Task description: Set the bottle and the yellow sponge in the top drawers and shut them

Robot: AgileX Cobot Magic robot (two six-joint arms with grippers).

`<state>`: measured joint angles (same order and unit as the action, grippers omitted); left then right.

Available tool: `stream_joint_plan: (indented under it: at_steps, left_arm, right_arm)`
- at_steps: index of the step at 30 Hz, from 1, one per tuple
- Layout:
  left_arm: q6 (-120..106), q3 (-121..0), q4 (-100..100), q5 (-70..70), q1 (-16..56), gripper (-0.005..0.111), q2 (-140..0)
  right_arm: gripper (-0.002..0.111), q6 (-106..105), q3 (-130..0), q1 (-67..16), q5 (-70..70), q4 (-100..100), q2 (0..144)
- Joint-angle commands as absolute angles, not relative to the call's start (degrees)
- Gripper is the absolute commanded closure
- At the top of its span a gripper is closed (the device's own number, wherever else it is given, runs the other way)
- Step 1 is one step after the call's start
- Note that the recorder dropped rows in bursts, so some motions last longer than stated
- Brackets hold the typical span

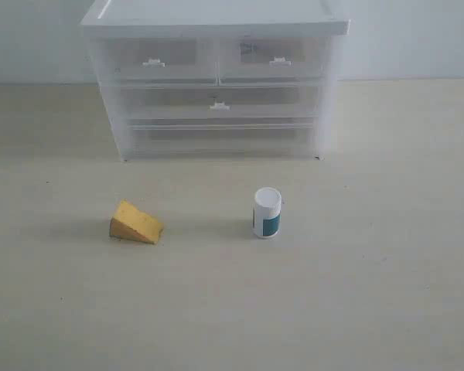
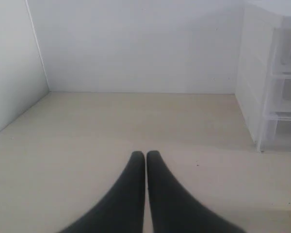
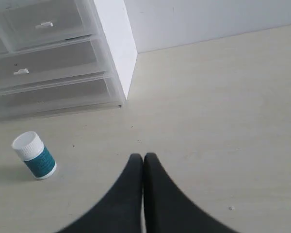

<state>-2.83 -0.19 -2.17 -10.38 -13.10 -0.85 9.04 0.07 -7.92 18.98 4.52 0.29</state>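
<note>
The white bottle [image 1: 267, 212] with a teal label stands upright on the table, right of the middle. The yellow sponge [image 1: 135, 223] lies to its left. Behind them stands the white cabinet [image 1: 216, 23]; its top left drawer [image 1: 155, 60] and top right drawer [image 1: 274, 59] are both pushed in. Neither arm shows in the exterior view. My left gripper [image 2: 145, 154] is shut with nothing in it, above bare table beside the cabinet [image 2: 254, 73]. My right gripper [image 3: 143, 157] is shut and empty too, with the bottle [image 3: 34, 155] standing apart from it and the cabinet [image 3: 114, 39] beyond.
A full-width drawer [image 1: 220, 102] and another below it fill the lower part of the cabinet. White walls [image 2: 136, 43] close the table at the back and at one side.
</note>
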Motion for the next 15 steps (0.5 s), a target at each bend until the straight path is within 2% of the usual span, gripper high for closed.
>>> stream_joint_plan:
  at_steps: [1,8,11,15]
  left_arm:
    - [-2.8,0.0,-2.0,-10.5,-12.7,0.103,-1.1]
    - [-2.8,0.0,-2.0,-10.5,-12.7,0.103,-1.1]
    - [-2.8,0.0,-2.0,-10.5,-12.7,0.103,-1.1]
    - [-2.8,0.0,-2.0,-10.5,-12.7,0.103,-1.1]
  right_arm:
    - [0.109,8.2,0.0,-8.0,18.5,4.0,0.0]
    - [0.109,8.6,0.0,-8.0,14.5,4.1,0.0]
    - [0.109,13.0,0.0,-8.0,3.4,7.0,0.0]
    - [0.109,30.5,0.0,-8.0,-12.8,13.6,0.0]
